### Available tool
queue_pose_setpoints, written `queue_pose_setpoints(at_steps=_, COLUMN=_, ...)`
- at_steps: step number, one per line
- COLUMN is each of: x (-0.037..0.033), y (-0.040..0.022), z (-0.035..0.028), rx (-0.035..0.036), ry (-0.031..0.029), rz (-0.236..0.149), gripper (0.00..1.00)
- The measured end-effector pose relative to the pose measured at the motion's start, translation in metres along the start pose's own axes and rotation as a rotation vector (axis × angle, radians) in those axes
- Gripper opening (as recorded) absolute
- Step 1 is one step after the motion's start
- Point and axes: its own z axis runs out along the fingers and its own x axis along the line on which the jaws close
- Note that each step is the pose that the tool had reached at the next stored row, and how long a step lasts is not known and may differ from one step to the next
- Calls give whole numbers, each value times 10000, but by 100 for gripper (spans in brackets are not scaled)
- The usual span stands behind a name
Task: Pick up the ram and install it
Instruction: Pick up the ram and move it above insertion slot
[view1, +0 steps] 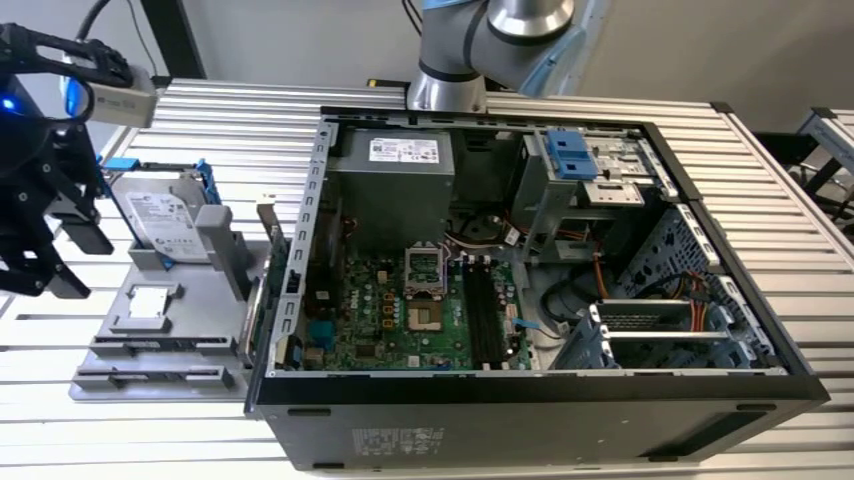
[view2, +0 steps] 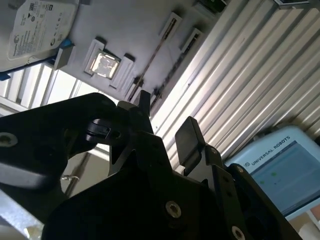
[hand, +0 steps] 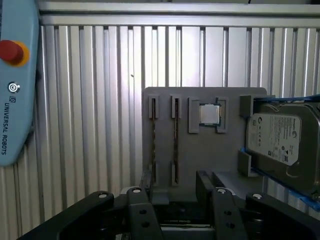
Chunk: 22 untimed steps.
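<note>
The gripper (hand: 175, 177) is wide open and holds nothing. In both wrist views you can see its two black fingers (hand: 202, 181) with a clear gap between them. It hangs in the air over the near edge of a gray holder (hand: 210, 160) that lies on the silver ribbed table (hand: 90, 125). The ram (hand: 176, 142) stands on its thin edge in a slot of that holder. In the first wrist view the ram lines up with the gap between the fingers, but nothing touches it. Another stick (hand: 153, 142) stands just beside it in the next slot. A small square chip (hand: 210, 114) sits in the holder near the sticks. A silver drive (hand: 282, 142) with blue sides leans at the far end of the holder. In the exterior view the holder lies at the left, right next to the open computer case (view1: 534, 420). Inside the case is a green board (view1: 387, 310) with long black slots (view1: 487, 315). The arm (view1: 481, 40) rises behind the case. A pale blue control pad (hand: 15, 110) with a red button (hand: 11, 51) lies on the table, well apart from the holder.
</note>
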Motion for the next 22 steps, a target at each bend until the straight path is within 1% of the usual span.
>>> queue_pose_setpoints(at_steps=10, x=6, y=-10, z=182, rx=1, ry=0, rz=30, gripper=100)
queue_pose_setpoints(at_steps=22, x=13, y=-12, z=402, rx=-2, ry=1, rz=-71, gripper=100)
